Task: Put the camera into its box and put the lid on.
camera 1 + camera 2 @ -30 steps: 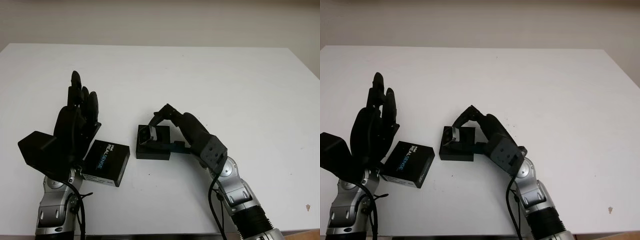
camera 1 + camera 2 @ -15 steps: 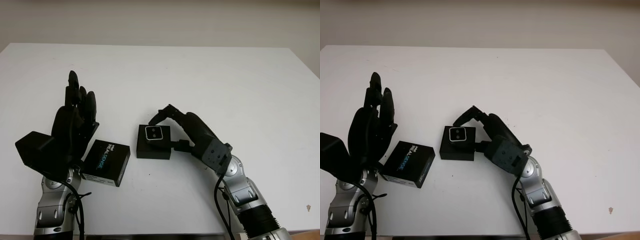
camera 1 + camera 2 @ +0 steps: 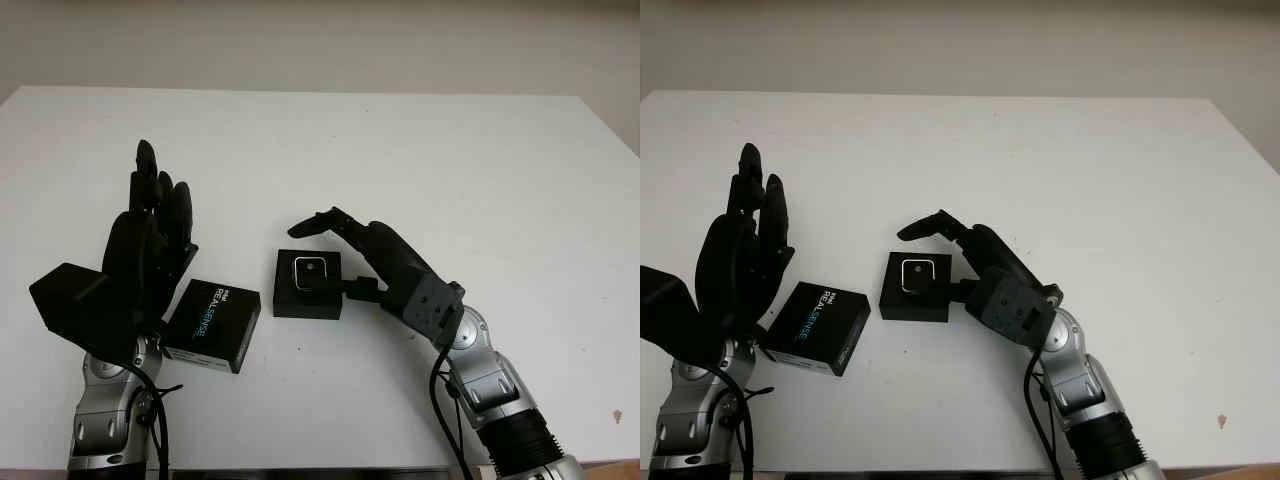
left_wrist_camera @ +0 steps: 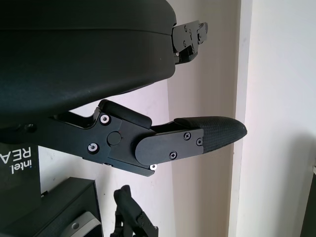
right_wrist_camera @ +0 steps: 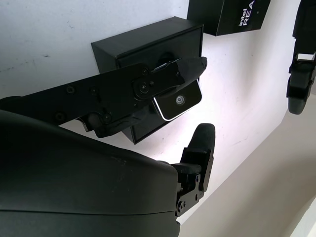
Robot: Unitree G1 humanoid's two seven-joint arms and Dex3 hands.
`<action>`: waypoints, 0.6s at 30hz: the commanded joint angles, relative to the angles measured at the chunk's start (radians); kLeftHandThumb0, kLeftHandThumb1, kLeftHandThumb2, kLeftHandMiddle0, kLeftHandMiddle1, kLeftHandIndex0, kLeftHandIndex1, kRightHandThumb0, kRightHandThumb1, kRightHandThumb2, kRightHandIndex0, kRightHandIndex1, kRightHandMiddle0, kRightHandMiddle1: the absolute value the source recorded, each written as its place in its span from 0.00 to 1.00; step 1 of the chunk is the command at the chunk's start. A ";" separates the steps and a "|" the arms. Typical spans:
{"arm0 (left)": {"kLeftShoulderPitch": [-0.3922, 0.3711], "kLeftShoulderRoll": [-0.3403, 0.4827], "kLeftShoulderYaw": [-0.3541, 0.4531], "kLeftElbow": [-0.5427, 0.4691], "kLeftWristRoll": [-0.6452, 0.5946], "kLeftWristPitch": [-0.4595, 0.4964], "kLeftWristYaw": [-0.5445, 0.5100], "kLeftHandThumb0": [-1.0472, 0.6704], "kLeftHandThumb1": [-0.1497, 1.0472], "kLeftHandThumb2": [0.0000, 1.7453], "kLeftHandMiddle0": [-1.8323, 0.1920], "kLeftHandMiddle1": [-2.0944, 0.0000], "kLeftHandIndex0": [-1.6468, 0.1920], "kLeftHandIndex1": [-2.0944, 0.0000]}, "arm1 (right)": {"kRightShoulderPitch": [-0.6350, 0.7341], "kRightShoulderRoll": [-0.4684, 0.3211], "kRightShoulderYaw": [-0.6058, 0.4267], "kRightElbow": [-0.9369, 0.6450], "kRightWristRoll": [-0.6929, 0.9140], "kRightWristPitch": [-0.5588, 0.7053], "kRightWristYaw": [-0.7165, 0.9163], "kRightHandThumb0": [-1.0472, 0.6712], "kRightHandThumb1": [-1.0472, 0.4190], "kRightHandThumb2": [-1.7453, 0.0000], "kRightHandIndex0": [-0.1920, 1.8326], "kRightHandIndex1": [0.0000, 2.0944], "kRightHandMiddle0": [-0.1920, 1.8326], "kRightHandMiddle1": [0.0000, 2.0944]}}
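The small silver-edged camera (image 3: 311,271) lies flat in the open black box (image 3: 305,300) at the table's middle, lens up. My right hand (image 3: 335,245) is open just right of the box, one finger stretched over its far edge and not touching the camera. The right wrist view has the camera (image 5: 177,101) in the box (image 5: 148,44) beyond my fingers. The black lid (image 3: 212,325), printed REALSENSE, lies on the table left of the box. My left hand (image 3: 150,250) is open and raised above the lid's left end, holding nothing.
The white table (image 3: 450,150) stretches wide behind and to the right of the box. A pale wall stands past its far edge. A small dark speck (image 3: 616,414) marks the table near the front right corner.
My right hand let go of the camera, which went from tilted between the fingers to lying flat in the box. The fingers opened and lifted. The left hand barely moved.
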 commanded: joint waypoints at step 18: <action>0.005 -0.009 -0.010 -0.023 0.010 -0.009 0.007 0.17 1.00 0.32 1.00 1.00 1.00 1.00 | 0.053 -0.044 0.008 -0.110 -0.037 -0.028 -0.001 0.32 0.05 0.97 0.18 0.08 0.18 0.47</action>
